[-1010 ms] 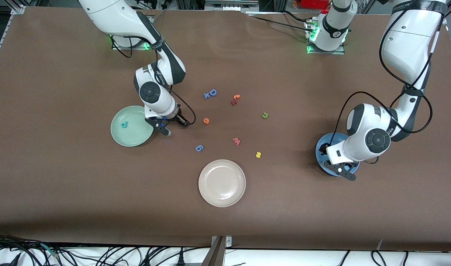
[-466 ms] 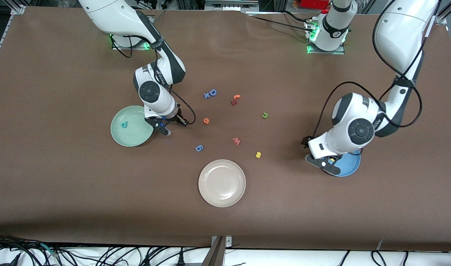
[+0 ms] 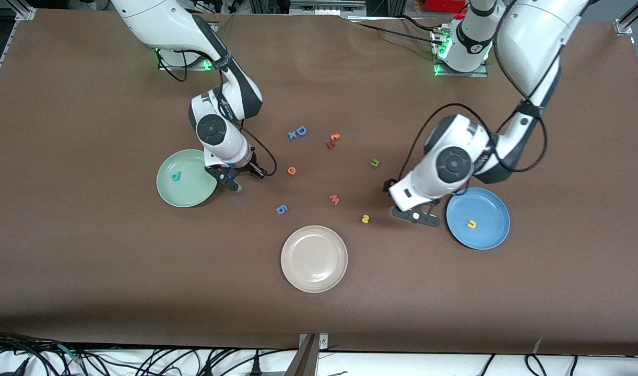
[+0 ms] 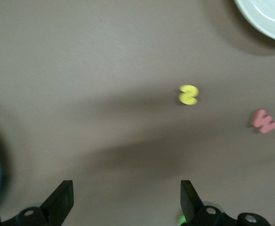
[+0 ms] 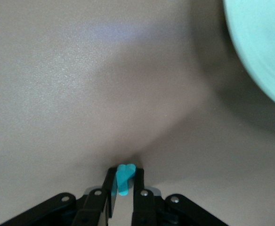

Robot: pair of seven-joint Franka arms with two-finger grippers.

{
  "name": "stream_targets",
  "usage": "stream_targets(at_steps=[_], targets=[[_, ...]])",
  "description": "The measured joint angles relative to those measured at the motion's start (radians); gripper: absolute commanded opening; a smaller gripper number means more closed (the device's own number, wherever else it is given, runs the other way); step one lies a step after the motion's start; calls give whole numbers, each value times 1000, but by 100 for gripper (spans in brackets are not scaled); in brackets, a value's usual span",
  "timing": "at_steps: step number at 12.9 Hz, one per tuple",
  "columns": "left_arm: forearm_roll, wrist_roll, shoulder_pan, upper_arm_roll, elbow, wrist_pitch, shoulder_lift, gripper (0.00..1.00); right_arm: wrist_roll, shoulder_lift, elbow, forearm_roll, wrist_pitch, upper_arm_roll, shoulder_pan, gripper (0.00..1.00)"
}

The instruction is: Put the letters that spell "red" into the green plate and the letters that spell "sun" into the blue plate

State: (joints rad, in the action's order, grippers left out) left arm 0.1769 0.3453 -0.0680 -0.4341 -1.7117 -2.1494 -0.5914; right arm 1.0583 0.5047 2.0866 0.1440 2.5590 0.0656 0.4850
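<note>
High front camera facing both robots, wrist cameras close above table [image 3: 89, 271], sharing its brown surface

Front cam is evenly lit from overhead, no hot spots on my end, just a mild sheen on the brown table [image 3: 89, 271] around 12 o'clock. Shadows are soft, short, sitting close under both arms. Green LED glow at the bases up top. Left wrist cam is reasonably sharp imo: the yellow letter [image 4: 189, 94] and pink one [image 4: 264, 121] look clear, w/ broad dim shadow bands thru the middle. Right wrist cam is soft, big diffuse shadow from 6 toward 2 o'clock.
</note>
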Motion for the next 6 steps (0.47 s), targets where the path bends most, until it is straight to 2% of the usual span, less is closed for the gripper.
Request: stream_targets(at_steps=[3,6], targets=[[0,84,-53,0,-18,-1,-25,100,1,-20,-9,0,-58,-2,0,0],[0,119,-69,-1,-81,-23,-35,100,-11,-85,-46,0,-211,-36,0,0]])
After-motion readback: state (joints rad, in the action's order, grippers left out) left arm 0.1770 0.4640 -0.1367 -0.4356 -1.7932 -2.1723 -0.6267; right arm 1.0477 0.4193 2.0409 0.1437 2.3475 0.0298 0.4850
